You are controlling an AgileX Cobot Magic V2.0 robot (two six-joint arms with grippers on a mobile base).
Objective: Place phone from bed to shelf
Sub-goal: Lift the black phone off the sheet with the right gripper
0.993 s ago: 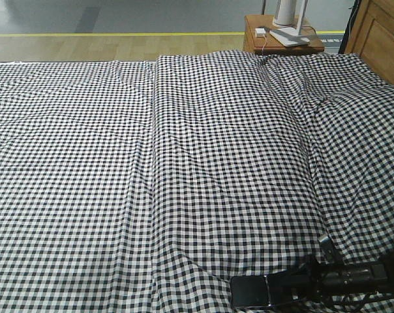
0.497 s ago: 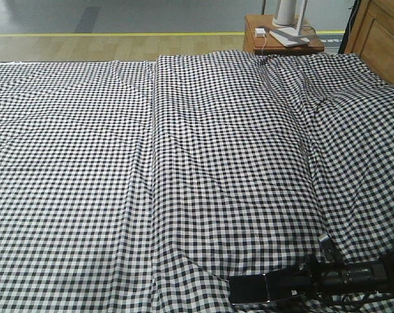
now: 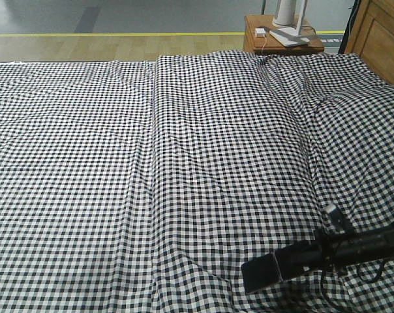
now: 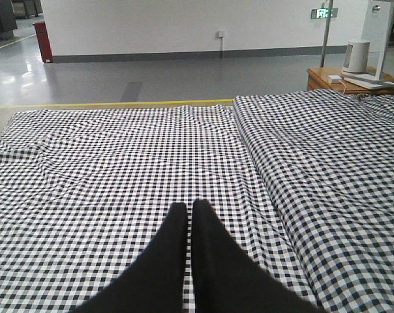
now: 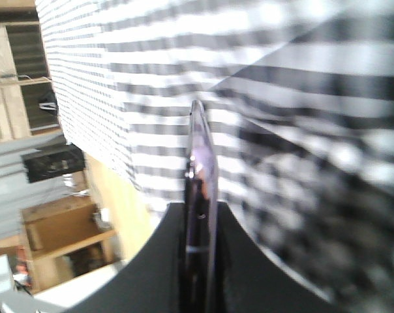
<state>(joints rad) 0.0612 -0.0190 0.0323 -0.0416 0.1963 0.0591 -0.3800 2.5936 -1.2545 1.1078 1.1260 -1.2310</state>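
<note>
Phone (image 3: 261, 274) now higher, tilted — slim, glossy black

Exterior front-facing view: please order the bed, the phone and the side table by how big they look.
1. bed, by far.
2. side table, far away.
3. phone, somewhat smaller though nearest the camera.

No legible text in any view. Only candidate is the small green lit sign (image 4: 324, 12) high on the white wall (image 4: 151, 26) in the left wrist view; its characters are too blurred to read.
</note>
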